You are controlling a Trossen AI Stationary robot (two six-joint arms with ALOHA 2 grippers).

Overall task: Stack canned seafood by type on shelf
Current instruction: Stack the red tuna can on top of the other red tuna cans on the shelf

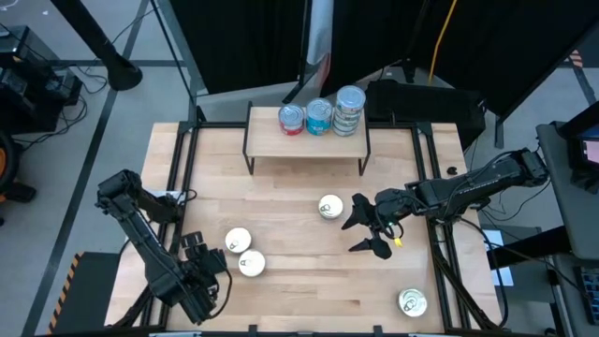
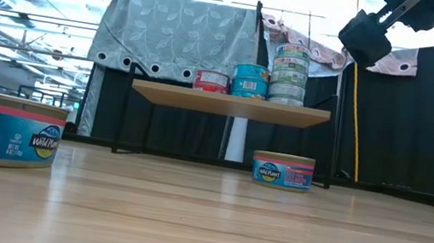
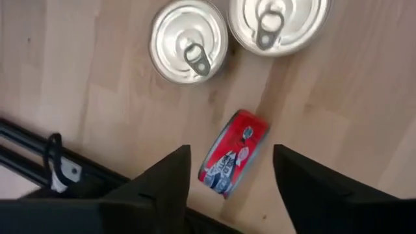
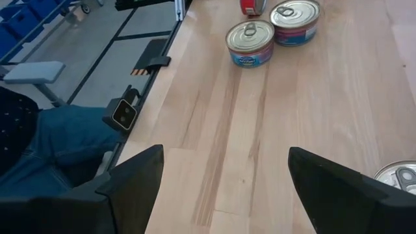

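Observation:
The shelf (image 1: pixel 309 140) stands at the table's far middle. On it are a red tin (image 1: pixel 291 119), a teal stack (image 1: pixel 319 116) and a taller grey-green stack (image 1: pixel 349 109). Loose tins stand on their bases on the table: one (image 1: pixel 330 207) in front of the shelf, two (image 1: pixel 238 241) (image 1: pixel 251 264) at the near left, and one (image 1: pixel 412 302) at the near right. My left gripper (image 3: pixel 232 151) is open above a red tin (image 3: pixel 242 133) that lies on its side on the table; its fingers stand on either side, apart from it. My right gripper (image 1: pixel 365 231) is open and empty right of the middle tin.
The shelf's black legs (image 2: pixel 123 116) and the black frame rails (image 1: pixel 187 168) along the table's sides stand close by. In the right wrist view a person's leg in blue jeans (image 4: pixel 58 133) shows beyond the table's edge. Bare wood (image 1: pixel 299 281) lies in the near middle.

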